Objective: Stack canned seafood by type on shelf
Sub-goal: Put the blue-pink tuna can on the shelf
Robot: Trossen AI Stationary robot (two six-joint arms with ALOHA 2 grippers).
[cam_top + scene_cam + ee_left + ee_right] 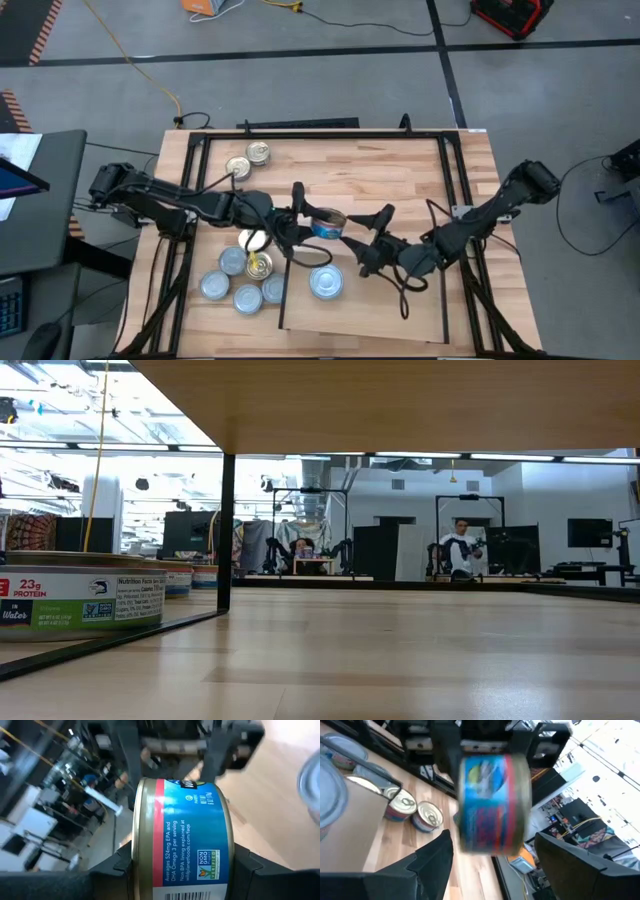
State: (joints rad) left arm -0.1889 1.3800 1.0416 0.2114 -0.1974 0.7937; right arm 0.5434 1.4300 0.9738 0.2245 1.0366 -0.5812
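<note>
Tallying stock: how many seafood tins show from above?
10: two tins upper-left, six clustered lower-left, one on the shelf, one in the left gripper; arms may hide others.

We see a grey concrete floor w/ dark seam lines around the plank-striped desk. Yellow cable trails across it toward the desk's far-left corner; red case sits at the far right. Dark side table stands left of the desk. Low view: bright ceiling lights, white walls, black racks, monitors, and a seated person in the bkgd.
</note>
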